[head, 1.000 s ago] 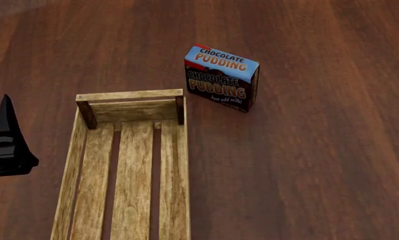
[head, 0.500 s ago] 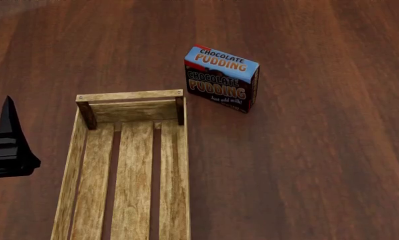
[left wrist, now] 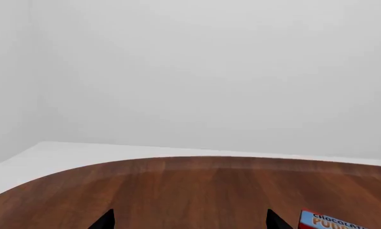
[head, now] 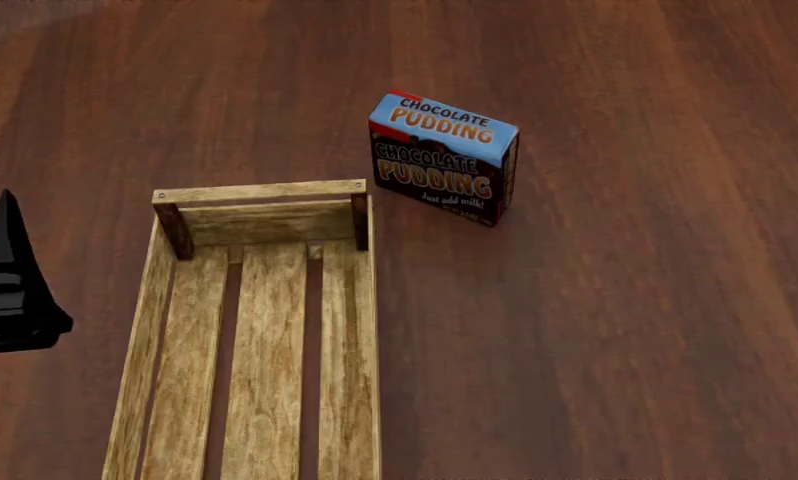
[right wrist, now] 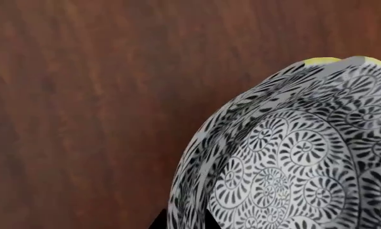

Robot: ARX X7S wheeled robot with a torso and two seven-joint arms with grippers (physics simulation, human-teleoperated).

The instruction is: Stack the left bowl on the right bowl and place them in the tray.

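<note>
two bowls look nested already: patterned bowl (right wrist: 292,157) w/ a yellow rim (right wrist: 321,61) behind, right gripper (right wrist: 184,220) prob pinching its rim, grip unclear. left gripper (left wrist: 189,220) spread, idle. tray (head: 259,192) bare, awaiting them.

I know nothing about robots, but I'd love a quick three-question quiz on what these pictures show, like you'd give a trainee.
1. True or false: the tray already holds a bowl in the head view.
2. Which side of the tray does the chocolate pudding box stand on in the head view: a) robot's left, b) robot's right, c) inside it?
3. Fill in: the right wrist view shows a ____-patterned bowl close up, with a sliver of yellow behind its rim.

Key
1. False; the slats in view are bare.
2. b, beyond the tray's far corner, apart from it.
3. Black-and-white swirl. The right gripper's dark fingertip sits at its rim; a grip cannot be confirmed.
</note>
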